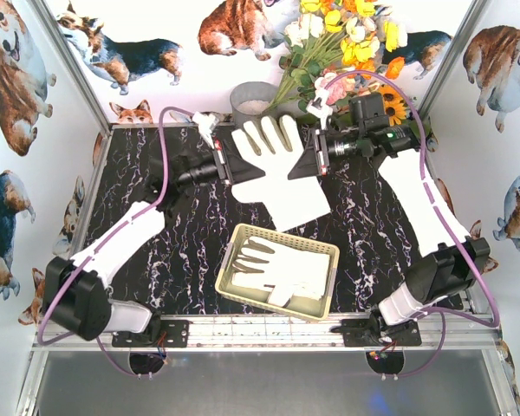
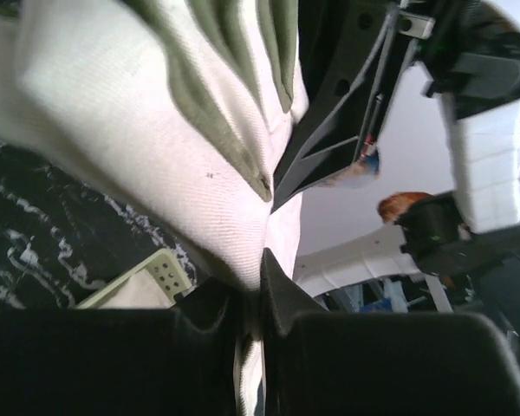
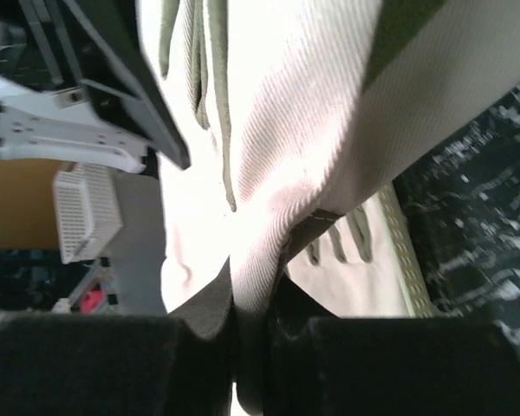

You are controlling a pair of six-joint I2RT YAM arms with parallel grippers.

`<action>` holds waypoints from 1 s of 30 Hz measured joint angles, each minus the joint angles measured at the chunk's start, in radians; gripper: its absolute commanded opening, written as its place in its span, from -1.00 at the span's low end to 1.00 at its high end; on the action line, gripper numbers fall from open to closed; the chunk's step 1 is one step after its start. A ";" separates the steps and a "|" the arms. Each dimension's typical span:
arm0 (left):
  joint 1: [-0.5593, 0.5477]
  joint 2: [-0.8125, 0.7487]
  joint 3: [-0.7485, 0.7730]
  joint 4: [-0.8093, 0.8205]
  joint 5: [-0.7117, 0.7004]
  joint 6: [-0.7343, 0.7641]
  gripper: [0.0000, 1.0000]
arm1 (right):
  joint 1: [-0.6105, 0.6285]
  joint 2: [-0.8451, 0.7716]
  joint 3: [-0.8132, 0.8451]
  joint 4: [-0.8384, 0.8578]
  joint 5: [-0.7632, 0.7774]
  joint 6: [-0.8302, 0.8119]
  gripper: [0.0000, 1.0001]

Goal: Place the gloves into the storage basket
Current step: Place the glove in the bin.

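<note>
One white glove [image 1: 275, 169] hangs stretched flat above the table, fingers pointing away, held at both side edges. My left gripper [image 1: 234, 165] is shut on its left edge, and my right gripper [image 1: 315, 154] is shut on its right edge. In the left wrist view the fabric [image 2: 156, 147] runs down into the closed gripper [image 2: 253, 290]. The right wrist view shows the cloth [image 3: 303, 113] pinched in that gripper [image 3: 264, 299]. The pale yellow storage basket [image 1: 228, 264] sits just in front of the held glove, with gloves [image 1: 282, 269] lying inside it.
A grey metal bucket [image 1: 253, 100] stands at the back of the table, behind the held glove. A bunch of artificial flowers [image 1: 347, 35] fills the back right corner. The basket's rim [image 3: 405, 251] shows below the right gripper.
</note>
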 measured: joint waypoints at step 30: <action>-0.610 -0.027 -0.227 -0.515 -0.684 -0.298 -0.87 | 0.360 0.033 -0.315 -0.356 0.551 -0.468 -1.00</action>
